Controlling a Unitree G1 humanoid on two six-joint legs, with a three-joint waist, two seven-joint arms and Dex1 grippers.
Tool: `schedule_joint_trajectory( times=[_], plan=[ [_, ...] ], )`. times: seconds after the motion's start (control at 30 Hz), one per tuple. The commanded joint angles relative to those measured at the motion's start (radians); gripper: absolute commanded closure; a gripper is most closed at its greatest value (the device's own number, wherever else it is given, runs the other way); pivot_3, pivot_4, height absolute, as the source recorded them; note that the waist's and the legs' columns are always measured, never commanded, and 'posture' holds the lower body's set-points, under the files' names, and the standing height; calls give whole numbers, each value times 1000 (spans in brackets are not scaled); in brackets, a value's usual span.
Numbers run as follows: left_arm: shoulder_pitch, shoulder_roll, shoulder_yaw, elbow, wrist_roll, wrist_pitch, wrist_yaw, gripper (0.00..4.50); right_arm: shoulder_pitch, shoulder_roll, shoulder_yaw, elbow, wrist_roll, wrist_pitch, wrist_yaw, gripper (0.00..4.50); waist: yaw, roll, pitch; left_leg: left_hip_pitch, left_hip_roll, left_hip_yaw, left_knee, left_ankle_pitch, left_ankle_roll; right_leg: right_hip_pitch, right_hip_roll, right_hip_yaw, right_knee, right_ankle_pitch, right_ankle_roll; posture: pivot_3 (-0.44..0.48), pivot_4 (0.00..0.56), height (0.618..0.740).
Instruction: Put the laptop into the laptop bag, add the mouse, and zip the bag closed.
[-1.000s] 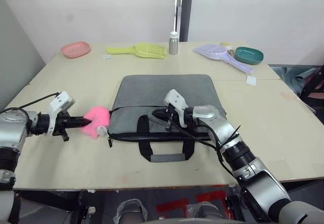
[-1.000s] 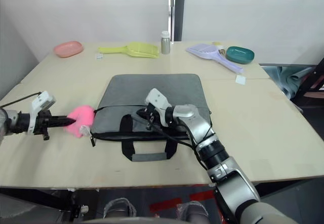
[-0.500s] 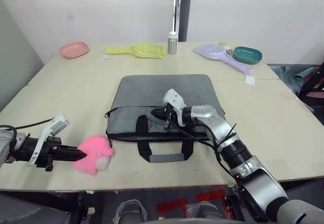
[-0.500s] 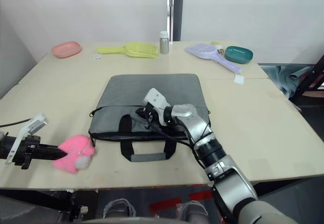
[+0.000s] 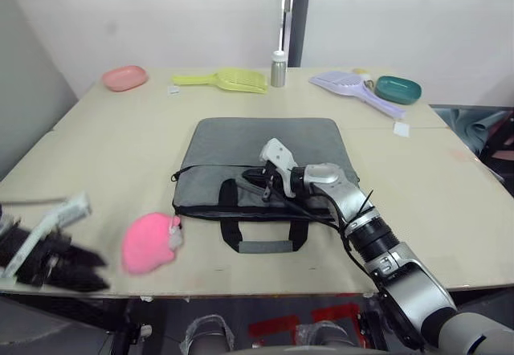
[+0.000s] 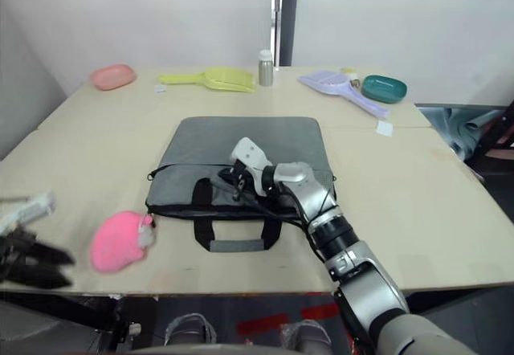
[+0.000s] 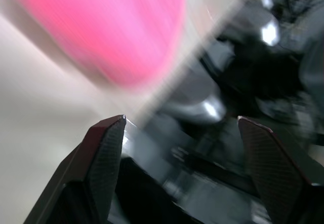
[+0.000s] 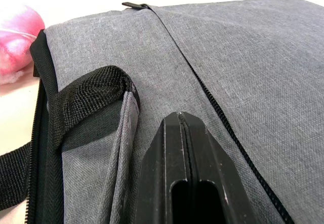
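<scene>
Left gripper: low at the table's near-left corner, just off the front edge; its two black fingers are spread wide with nothing between them; the pink fluffy ball sits a short way ahead of them, apart from the tips
Pink fluffy ball charm: lying on the table near the front edge, just left of the bag's front-left corner; a small white part shows on its right side, facing the bag
Pink oval dish: far-left corner of the table, well apart from everything else
Yellow scoop: along the far edge, right of the dish
Laptop bag: flat grey bag in the middle of the table; black zipper edging runs along its near side; one black strap handle lies on the table in front of it
Right gripper: resting on top of the bag near its front edge, pointing toward the robot's left; fingers pressed together with no gap, lying along the grey fabric beside the zipper line and a raised black strap
Metal bottle: upright at the far edge, behind the bag
Lilac scoop: far right, lying at an angle
Green dish: just right of the lilac scoop
Table: pale wood top
</scene>
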Motion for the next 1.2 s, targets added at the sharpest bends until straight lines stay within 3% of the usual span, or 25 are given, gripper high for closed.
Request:
schedule_joint_trajectory(
  times=[0.03,0.2,0.37,0.67,0.93,1.03,1.2],
  plan=[
    [-144,18,-126,117,61,-142,-51,772,-2,-2,-5,-6,-4,2,-2,4500,-3,-1,-1,1,0,0,0,0,0,0,0,1,0,0,0,0,150,740],
    [-451,-67,-350,249,109,-269,-51,772,2,-4,-2,-16,-4,7,-1,4500,-3,-2,-2,0,-1,1,0,2,-2,0,0,1,-2,0,0,0,150,740],
    [-594,-167,-516,335,122,-324,-51,772,9,-5,-1,-27,-3,15,-2,4500,-2,-3,-2,-1,-1,1,0,4,-5,0,0,0,-1,0,0,0,150,740],
    [-678,-140,-769,362,86,-417,-51,772,24,-15,1,-56,-2,39,-6,4500,6,-4,-3,-2,-1,0,1,4,-5,0,0,-1,-1,0,0,0,150,740],
    [-609,-73,-795,260,-33,-422,-51,772,33,-18,2,-62,-2,47,-13,4500,9,-4,-3,-2,-1,0,1,4,-6,0,0,-1,-1,0,0,0,150,740],
    [-587,-59,-794,272,-27,-445,-51,1606,30,-14,4,-55,-3,44,-15,4500,9,-4,-3,-1,-1,0,1,4,-6,0,0,-1,0,0,0,0,150,740],
    [-551,-40,-737,217,-90,-350,-51,3385,22,-2,5,-40,-2,39,-20,4500,8,-4,-3,-1,-1,0,1,4,-6,0,0,-1,0,0,0,0,150,740]
  ],
)
